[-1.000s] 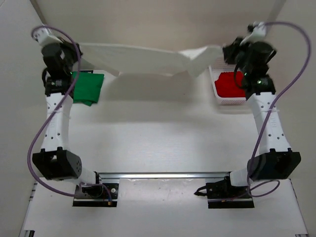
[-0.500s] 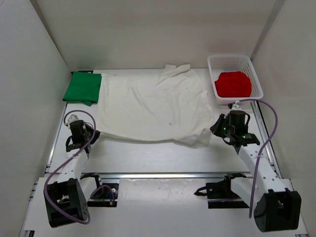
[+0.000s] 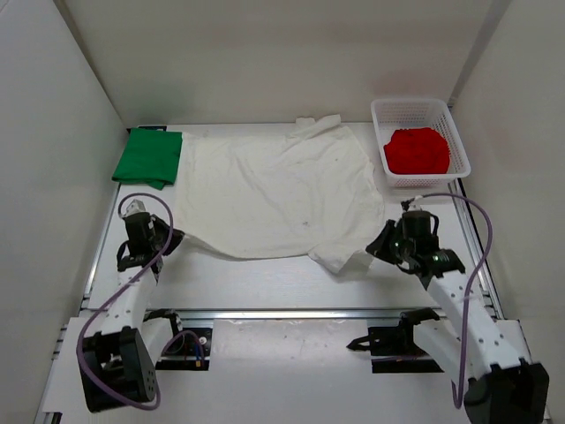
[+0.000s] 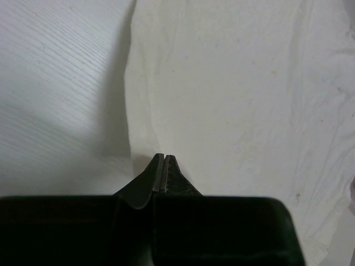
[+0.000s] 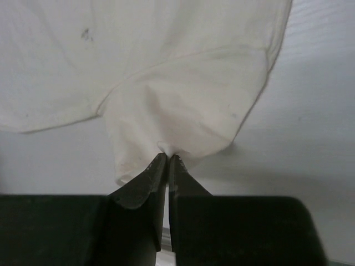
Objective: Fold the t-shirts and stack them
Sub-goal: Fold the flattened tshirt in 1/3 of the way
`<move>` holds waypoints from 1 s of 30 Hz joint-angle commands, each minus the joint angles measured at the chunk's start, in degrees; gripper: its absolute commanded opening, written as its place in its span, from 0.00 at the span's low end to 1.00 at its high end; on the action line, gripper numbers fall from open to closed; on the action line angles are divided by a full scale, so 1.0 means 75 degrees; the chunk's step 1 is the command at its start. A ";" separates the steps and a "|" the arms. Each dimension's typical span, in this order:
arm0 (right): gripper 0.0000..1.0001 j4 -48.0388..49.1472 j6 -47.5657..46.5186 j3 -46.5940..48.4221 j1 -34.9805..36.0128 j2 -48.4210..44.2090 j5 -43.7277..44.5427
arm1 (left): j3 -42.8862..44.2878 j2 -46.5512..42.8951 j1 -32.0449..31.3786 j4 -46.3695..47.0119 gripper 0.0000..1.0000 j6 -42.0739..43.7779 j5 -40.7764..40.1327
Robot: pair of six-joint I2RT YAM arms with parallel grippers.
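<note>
- Bench (image 3: 265,283): pale and faintly ribbed, boxed in by plain walls (image 3: 53,132) at left, right and far side. The open room is a bare strip between the spread shirt's near hem and the metal rail (image 3: 291,312) by the arm bases. There are narrower bare margins along both side walls.
- Count: three t-shirts, one basket, two arms.
- White t-shirt (image 3: 274,194): soft, creased cotton-like cloth with a few small specks. It lies spread flat across the far middle of the bench. One sleeve is crumpled near the back wall, the other points toward the near right.
- Green t-shirt (image 3: 148,157): folded to a neat rectangle in the far-left corner, its right edge just beside the white one's left edge.
- Red t-shirt (image 3: 416,150): a bunched heap inside the white plastic mesh basket (image 3: 446,115) in the far-right corner. The basket sits just beside the white shirt, not on it.
- Left jaws: clenched tight on the white shirt's near-left hem corner, low over the bench.
- Right jaws: clenched on a small pucker at the end of the near-right sleeve, the cloth fanning away from the tips.
</note>
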 commanded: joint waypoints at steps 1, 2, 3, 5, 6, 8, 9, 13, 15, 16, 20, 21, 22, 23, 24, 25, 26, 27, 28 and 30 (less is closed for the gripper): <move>0.00 0.1108 -0.0346 0.1146 -0.0125 0.1443 0.0457 | 0.0954 0.0781 -0.0283 0.0396 0.00 -0.0140 -0.0291; 0.00 0.1272 -0.0429 0.1521 -0.0149 0.1715 0.0609 | 0.1062 0.0982 -0.0319 0.0408 0.00 -0.0221 -0.0315; 0.00 0.1540 -0.0453 0.1687 -0.0149 0.2252 0.0703 | 0.1341 0.1320 -0.0342 0.0536 0.00 -0.0234 -0.0327; 0.00 0.1811 -0.0675 0.2377 -0.0208 0.3005 0.0913 | 0.1694 0.2023 -0.0307 0.0607 0.00 -0.0351 -0.0456; 0.00 0.2056 -0.0826 0.2543 -0.0254 0.3506 0.0938 | 0.1881 0.2189 -0.0238 0.0654 0.00 -0.0351 -0.0444; 0.00 0.2269 -0.1038 0.3173 -0.0429 0.4432 0.1044 | 0.2232 0.2820 -0.0214 0.0783 0.00 -0.0420 -0.0537; 0.00 0.2351 -0.1108 0.3351 -0.0488 0.4634 0.0916 | 0.2304 0.2963 -0.0179 0.0818 0.00 -0.0433 -0.0538; 0.00 0.2878 -0.1355 0.4324 -0.0582 0.5910 0.0938 | 0.2749 0.3900 -0.0015 0.0982 0.00 -0.0468 -0.0608; 0.00 0.2879 -0.1472 0.4990 -0.0700 0.6474 0.0799 | 0.2890 0.4298 -0.0038 0.1087 0.00 -0.0492 -0.0678; 0.00 0.2902 -0.1461 0.5295 -0.0793 0.6812 0.0716 | 0.3053 0.4404 -0.0061 0.1088 0.00 -0.0468 -0.0713; 0.00 0.2798 -0.1730 0.6256 -0.0899 0.7902 0.0657 | 0.3511 0.5071 0.0009 0.1100 0.00 -0.0410 -0.0702; 0.00 0.2716 -0.1835 0.6712 -0.0864 0.8312 0.0657 | 0.3674 0.5248 0.0021 0.1100 0.00 -0.0444 -0.0737; 0.01 0.2495 -0.1871 0.6937 -0.0899 0.8467 0.0645 | 0.3734 0.5342 -0.0060 0.1100 0.00 -0.0398 -0.0749; 0.00 0.2388 -0.1941 0.7333 -0.0888 0.8863 0.0692 | 0.3781 0.5482 -0.0108 0.1100 0.00 -0.0375 -0.0772; 0.00 0.2248 -0.2011 0.7790 -0.0934 0.9215 0.0634 | 0.3921 0.5669 -0.0131 0.1111 0.00 -0.0351 -0.0819; 0.00 0.2037 -0.2058 0.8003 -0.0899 0.9381 0.0680 | 0.4003 0.5752 -0.0131 0.1088 0.00 -0.0270 -0.0784; 0.00 0.1873 -0.2151 0.8411 -0.0864 0.9730 0.0704 | 0.4050 0.5904 -0.0178 0.1111 0.01 -0.0246 -0.0796; 0.00 0.1709 -0.2210 0.8740 -0.0852 0.9966 0.0855 | 0.4213 0.5998 -0.0190 0.1088 0.03 -0.0199 -0.0854; 0.00 0.1649 -0.2257 0.9010 -0.0771 1.0165 0.0937 | 0.4285 0.6104 -0.0167 0.1100 0.05 -0.0164 -0.0820; 0.00 0.1543 -0.2246 0.9316 -0.0840 1.0377 0.1043 | 0.4425 0.6222 -0.0177 0.1100 0.10 -0.0093 -0.0831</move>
